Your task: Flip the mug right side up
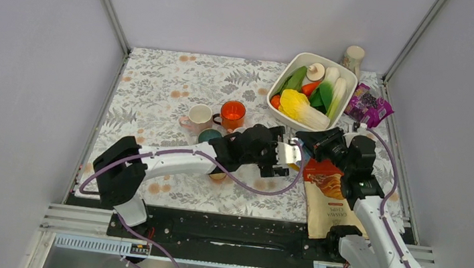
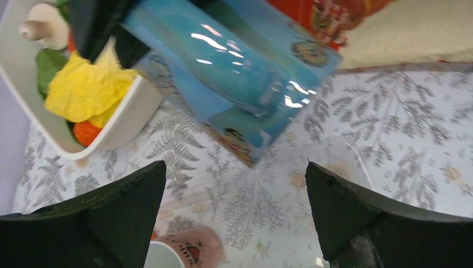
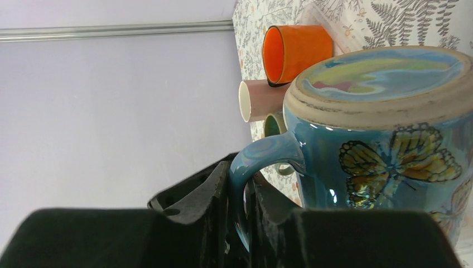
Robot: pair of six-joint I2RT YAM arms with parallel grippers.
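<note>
The blue butterfly mug [image 3: 385, 139] hangs off the table, held by its handle [image 3: 262, 159]. My right gripper [image 3: 237, 184] is shut on that handle. In the right wrist view the mug's unglazed base faces up in the picture. In the left wrist view the mug [image 2: 234, 61] is tilted above the fern-print cloth, just ahead of my left gripper [image 2: 235, 167], which is open, empty and not touching it. In the top view the two grippers meet at table centre, left [image 1: 279, 156] and right [image 1: 317, 144], and the mug is mostly hidden between them.
An orange mug [image 1: 232, 113], a pink mug [image 1: 200, 115] and a green mug [image 1: 209, 135] stand left of the grippers. A white bowl [image 1: 294, 63] of vegetables is at the back right. A chips bag [image 1: 331, 199] lies under the right arm. A purple packet [image 1: 369, 105] is near the right wall.
</note>
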